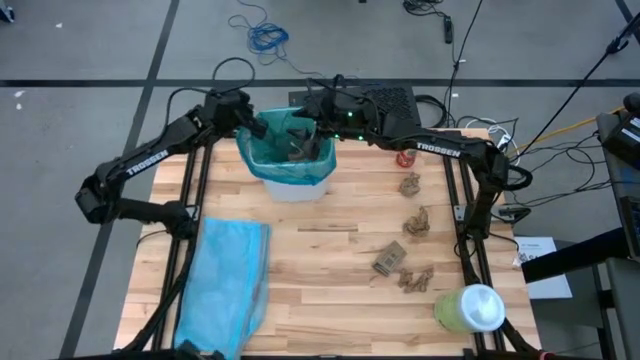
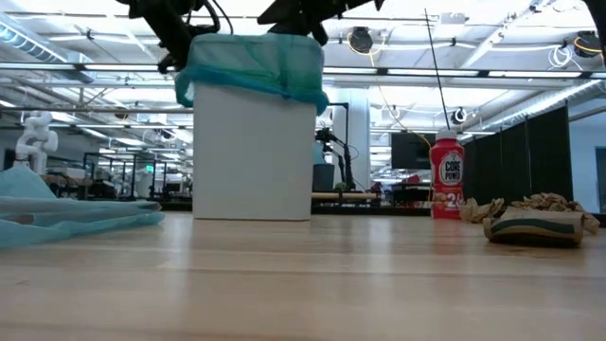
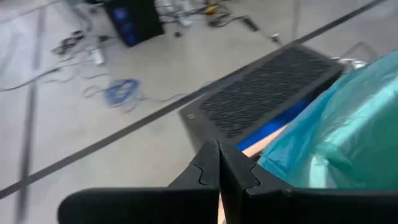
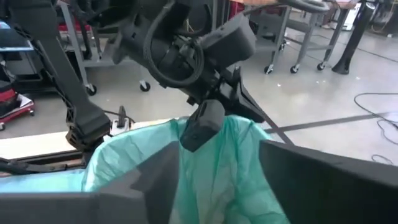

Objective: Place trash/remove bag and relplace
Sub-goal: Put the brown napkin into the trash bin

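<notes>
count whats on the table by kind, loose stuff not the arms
white bin lined with a teal bag: 1
pale blue spare bag: 1
brown paper scraps loose on the table: 4
red bottle: 1
green container with white lid: 1
total: 8
More brown scraps lie in the bin, uncounted.

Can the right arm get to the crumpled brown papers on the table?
Probably yes. The right pincer hangs open over the bin, and the brown papers lie uncovered on its side of the table, nothing blocking them.
</notes>
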`<action>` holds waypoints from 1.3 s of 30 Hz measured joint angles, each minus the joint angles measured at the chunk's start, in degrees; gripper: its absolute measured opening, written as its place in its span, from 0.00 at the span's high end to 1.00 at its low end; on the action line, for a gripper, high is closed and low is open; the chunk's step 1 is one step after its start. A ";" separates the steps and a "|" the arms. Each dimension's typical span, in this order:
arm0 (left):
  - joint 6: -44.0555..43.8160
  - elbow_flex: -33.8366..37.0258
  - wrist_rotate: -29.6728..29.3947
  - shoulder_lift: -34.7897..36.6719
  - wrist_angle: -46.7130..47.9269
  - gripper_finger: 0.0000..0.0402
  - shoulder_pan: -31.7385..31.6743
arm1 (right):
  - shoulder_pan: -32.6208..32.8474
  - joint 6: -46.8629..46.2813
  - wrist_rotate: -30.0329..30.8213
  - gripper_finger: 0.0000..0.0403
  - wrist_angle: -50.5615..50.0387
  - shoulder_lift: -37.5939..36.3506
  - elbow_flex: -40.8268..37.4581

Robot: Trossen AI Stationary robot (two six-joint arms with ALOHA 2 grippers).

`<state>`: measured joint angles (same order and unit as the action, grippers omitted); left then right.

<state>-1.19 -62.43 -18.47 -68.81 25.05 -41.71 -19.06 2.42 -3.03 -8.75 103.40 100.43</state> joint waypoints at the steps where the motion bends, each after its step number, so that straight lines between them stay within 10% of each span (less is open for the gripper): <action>1: 0.18 0.00 1.57 -0.45 -0.96 1.00 0.01 | -0.10 0.04 0.00 0.41 -1.80 -0.46 0.51; 9: -1.12 0.00 10.92 -2.34 -5.28 1.00 1.90 | -0.23 4.20 0.49 0.29 -19.74 -6.32 4.32; 26: -1.01 -1.55 11.04 6.04 -4.41 1.00 5.86 | 2.71 0.80 3.01 0.39 -50.92 -19.65 4.49; 39: -4.26 4.99 23.36 14.74 13.21 1.00 10.71 | 8.39 -3.06 7.65 0.96 -56.78 -20.95 -7.19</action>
<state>-5.44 -57.45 4.89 -54.07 38.26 -31.00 -10.67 -0.64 4.63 -65.53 82.45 93.25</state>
